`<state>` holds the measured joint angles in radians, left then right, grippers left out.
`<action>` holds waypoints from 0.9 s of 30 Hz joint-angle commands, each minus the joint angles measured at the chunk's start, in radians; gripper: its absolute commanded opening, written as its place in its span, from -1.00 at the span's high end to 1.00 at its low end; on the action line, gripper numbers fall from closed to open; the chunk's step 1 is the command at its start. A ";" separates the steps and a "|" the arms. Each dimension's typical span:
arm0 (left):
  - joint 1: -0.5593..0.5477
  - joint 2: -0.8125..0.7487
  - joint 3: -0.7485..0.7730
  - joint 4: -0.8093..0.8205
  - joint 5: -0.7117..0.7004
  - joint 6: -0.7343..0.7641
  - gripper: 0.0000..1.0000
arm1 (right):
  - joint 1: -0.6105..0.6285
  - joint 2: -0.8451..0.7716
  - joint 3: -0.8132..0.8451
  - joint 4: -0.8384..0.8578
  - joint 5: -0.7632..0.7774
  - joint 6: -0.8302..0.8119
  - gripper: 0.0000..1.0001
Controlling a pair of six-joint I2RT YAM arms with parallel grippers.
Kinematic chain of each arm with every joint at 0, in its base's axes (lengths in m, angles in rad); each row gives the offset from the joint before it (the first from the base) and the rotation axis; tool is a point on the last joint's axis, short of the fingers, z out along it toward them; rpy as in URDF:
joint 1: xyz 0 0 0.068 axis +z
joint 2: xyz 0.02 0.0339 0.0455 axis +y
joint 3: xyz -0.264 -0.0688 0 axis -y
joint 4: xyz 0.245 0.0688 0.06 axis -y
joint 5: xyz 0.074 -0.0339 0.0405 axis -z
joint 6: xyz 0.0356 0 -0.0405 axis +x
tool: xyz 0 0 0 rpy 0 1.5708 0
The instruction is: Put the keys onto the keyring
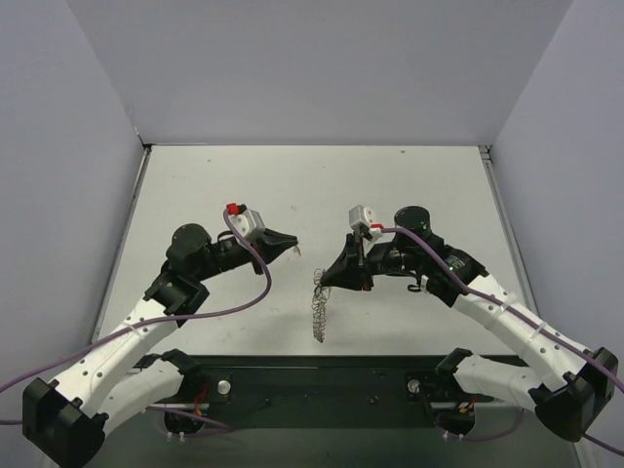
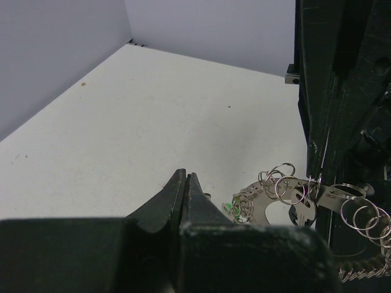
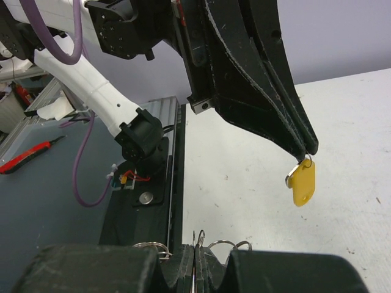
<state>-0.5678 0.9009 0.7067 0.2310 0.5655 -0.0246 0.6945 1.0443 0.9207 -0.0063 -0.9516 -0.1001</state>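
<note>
Top external view: at mid-frame over the white table (image 1: pixel 322 185), the left gripper (image 1: pixel 292 248) points right toward the right gripper (image 1: pixel 326 280), a narrow gap between their tips. The right claw is pressed together on the top of the keyring (image 1: pixel 319 314), whose silvery coil hangs straight down toward the lower edge of the frame.

Left wrist view: the left fingers (image 2: pixel 177 189) meet at lower centre, pressed together; what they pinch is hidden below the tips. To the lower right, a cluster of small split rings (image 2: pixel 278 189) dangles from the right gripper's dark fingers, a green speck (image 2: pixel 231 208) among them, possibly a key head.

Right wrist view: the right fingers (image 3: pixel 183 265) are closed at the bottom edge, ring loops poking up on both sides. At upper right, the left claw pinches 1 yellow key (image 3: pixel 302 182), which hangs from a metal ring, its long axis slightly tilted.

The key lies up and to the right of the ring loops here, apart from them; the left arm carries it, so closing that gap likely falls to the left arm.
</note>
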 commanded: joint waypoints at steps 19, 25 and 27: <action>-0.049 0.004 0.053 0.025 0.226 0.069 1.00 | 0.033 0.052 0.118 0.009 -0.104 -0.053 1.00; -0.064 0.006 0.063 -0.002 0.255 0.097 1.00 | 0.036 0.074 0.138 -0.020 -0.122 -0.062 1.00; -0.070 0.009 0.068 -0.015 0.269 0.104 1.00 | 0.036 0.079 0.144 -0.027 -0.134 -0.069 1.00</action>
<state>-0.6262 0.9077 0.7155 0.2214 0.7856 0.0448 0.7219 1.1152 1.0012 -0.0719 -1.0054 -0.1356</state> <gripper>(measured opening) 0.022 0.040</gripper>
